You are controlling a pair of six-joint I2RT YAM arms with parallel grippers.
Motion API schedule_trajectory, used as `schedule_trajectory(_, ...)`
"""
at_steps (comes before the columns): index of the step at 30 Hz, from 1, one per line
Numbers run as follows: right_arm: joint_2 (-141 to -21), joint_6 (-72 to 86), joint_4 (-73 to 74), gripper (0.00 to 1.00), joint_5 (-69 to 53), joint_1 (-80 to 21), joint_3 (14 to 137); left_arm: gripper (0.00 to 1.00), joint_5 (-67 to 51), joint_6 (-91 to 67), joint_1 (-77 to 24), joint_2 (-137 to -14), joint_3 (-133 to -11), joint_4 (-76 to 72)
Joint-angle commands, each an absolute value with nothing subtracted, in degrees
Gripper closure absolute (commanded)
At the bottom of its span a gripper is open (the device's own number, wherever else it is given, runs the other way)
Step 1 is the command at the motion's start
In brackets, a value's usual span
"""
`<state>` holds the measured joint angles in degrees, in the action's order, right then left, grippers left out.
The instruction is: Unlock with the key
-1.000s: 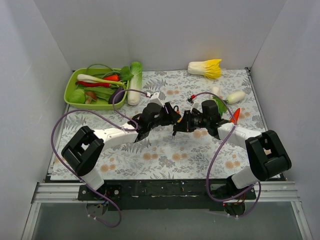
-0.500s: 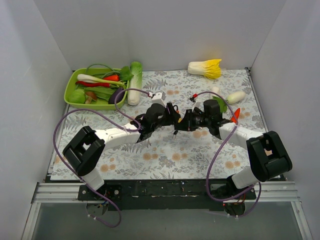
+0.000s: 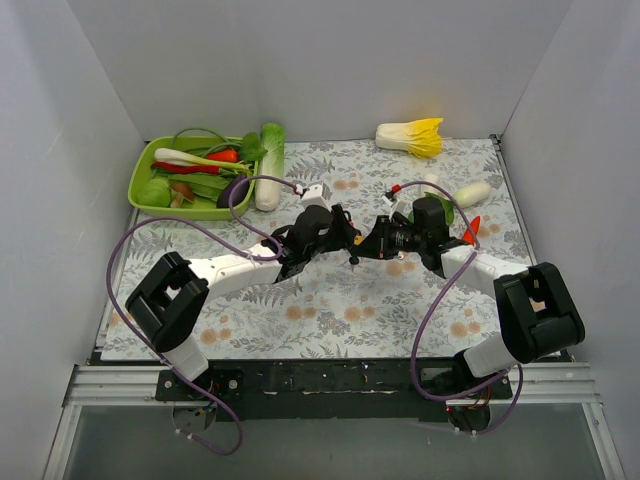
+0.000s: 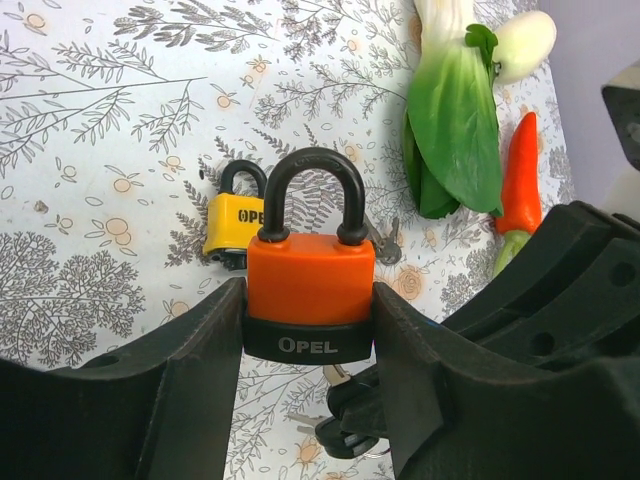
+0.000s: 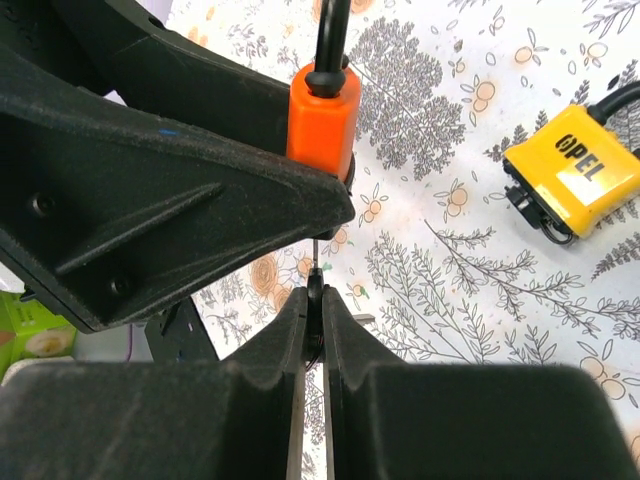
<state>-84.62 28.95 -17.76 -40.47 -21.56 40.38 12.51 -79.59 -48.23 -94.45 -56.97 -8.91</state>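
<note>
The left arm and right arm pair white link shells with bulky matte-black joint housings, and a purple cable loops along each, ending near a small red connector. The left gripper and right gripper are black plastic with thick, angular fingers, one showing recessed screw holes and a tiny blue mark.

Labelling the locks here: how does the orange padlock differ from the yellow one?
The orange padlock is clamped upright in the left gripper; the yellow padlock lies flat on the table, free. OPEL sits on the orange padlock's black base band, but on the yellow padlock's yellow face. Both have black shackles.
</note>
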Motion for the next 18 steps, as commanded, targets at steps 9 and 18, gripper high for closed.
schedule_trajectory(9, -77.7, 28.22, -39.2, 0.99, -24.8, -21.53, 33.84, 1.0, 7.03, -90.26, -50.54, -95.36, -61.35, -0.35)
schedule_trajectory(18, -77.08, 24.88, -40.96, 0.99, -18.2, -26.45, 32.87, 1.0, 4.66, -94.3, -50.45, -97.03, -63.02, 1.13)
